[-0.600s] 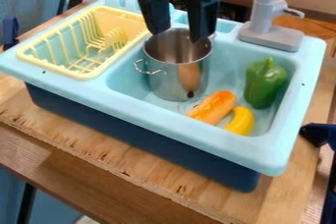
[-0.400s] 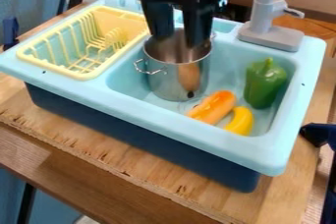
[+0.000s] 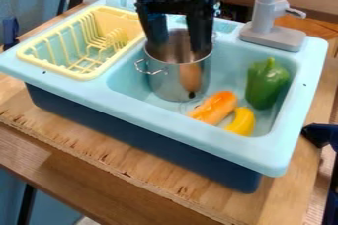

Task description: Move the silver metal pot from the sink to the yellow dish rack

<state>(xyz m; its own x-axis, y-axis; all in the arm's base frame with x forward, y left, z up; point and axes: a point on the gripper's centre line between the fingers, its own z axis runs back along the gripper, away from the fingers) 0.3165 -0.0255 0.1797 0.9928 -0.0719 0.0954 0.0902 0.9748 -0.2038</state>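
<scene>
The black gripper hangs from the top edge over the metal pot, its two fingers apart and their tips at or just inside the pot's mouth. No object shows between them. The silver pot stands upright in the left part of the sink basin, a wire handle on its left side. An orange sausage-shaped toy lies in front of the pot's right side, with a yellow banana beside it. Near the basin's right wall is a green bell pepper.
The light blue sink sits on a wooden table. A yellow dish rack is set into its left side. A grey faucet rises at the back right, and a dark blue object is at the right edge.
The gripper has come down toward the pot, and its fingertips are now lower around the mouth. The pot, the food toys and the rack have stayed put.
</scene>
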